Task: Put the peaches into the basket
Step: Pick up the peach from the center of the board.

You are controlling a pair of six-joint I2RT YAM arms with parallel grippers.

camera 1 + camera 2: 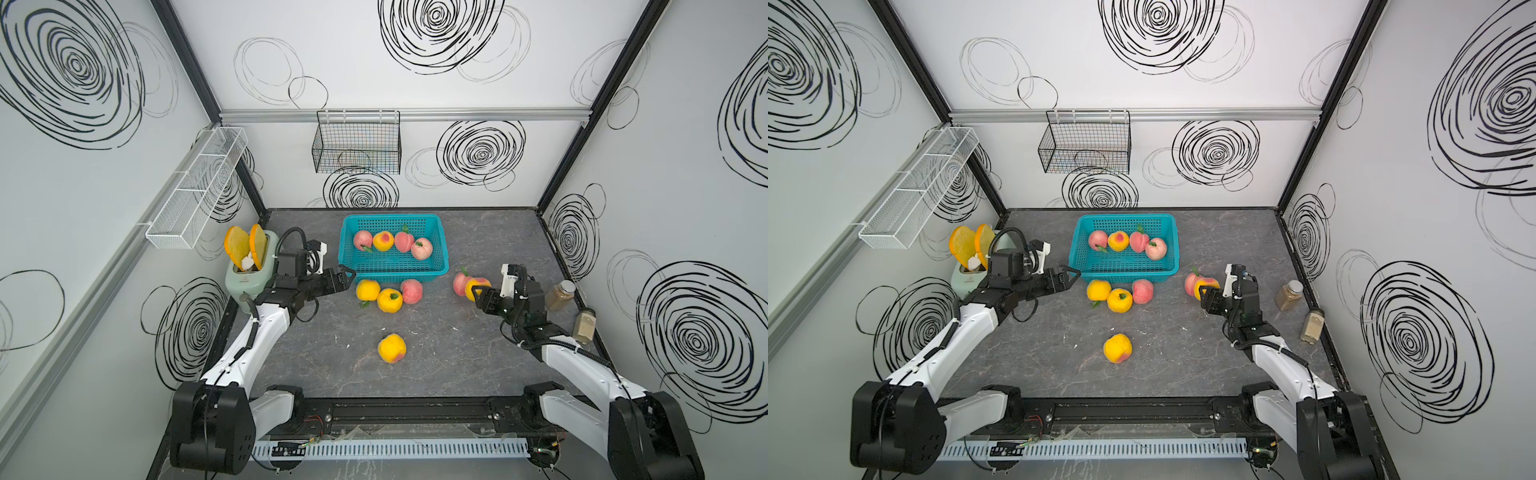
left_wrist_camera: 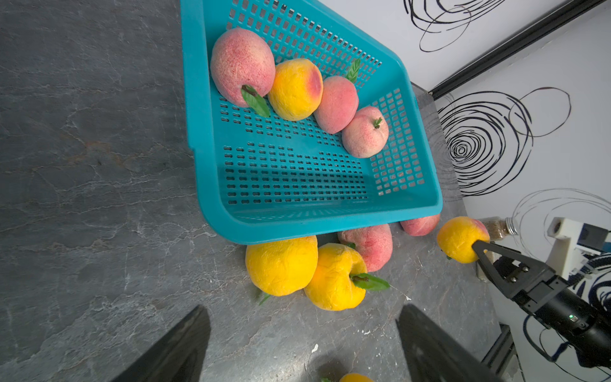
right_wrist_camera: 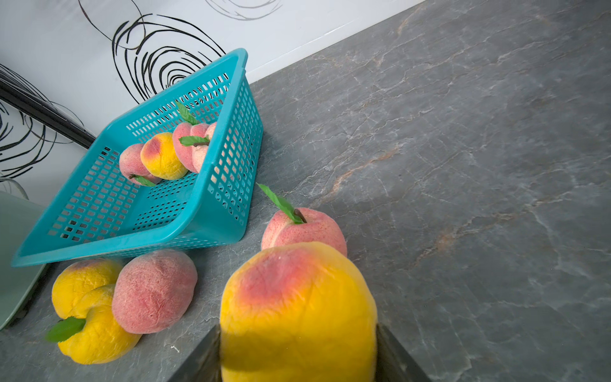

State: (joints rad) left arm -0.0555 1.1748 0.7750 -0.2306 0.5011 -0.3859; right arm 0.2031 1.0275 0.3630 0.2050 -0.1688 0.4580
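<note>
Right tool (image 1: 478, 296): clenched on a yellow-orange peach (image 3: 297, 311) with a red blush. In the right wrist view I see it wedged between both jaws, its sides pressed flat.
Held peach's place: just outside the near right corner of the turquoise basket (image 1: 392, 266), right beside a pink peach (image 1: 460, 283). It has left the desk (image 1: 457, 365).
Way to the basket: from the right tool the basket lies further back and toward the left arm's side. I judge the carry must rise over the flared rim, then cross inward. The right arm is the nearer one for this fruit.
Left tool (image 1: 351, 280): released, jaws spread wide and holding nothing. It sits beside the basket's near left corner, with a yellow peach (image 1: 368, 289) just ahead of it.
In the basket: four peaches (image 1: 382, 241) in a row toward the far wall; the near half is bare.
Loose on the desk: a cluster (image 1: 390, 300) of three just in front of the basket's near wall, plus a lone yellow peach (image 1: 392, 348) well apart, nearer me.
Textures: the pink ones are fuzzy and speckled, the yellow ones crinkled and soft-looking. The basket is hard lattice plastic, the desk grey and marble-patterned.
</note>
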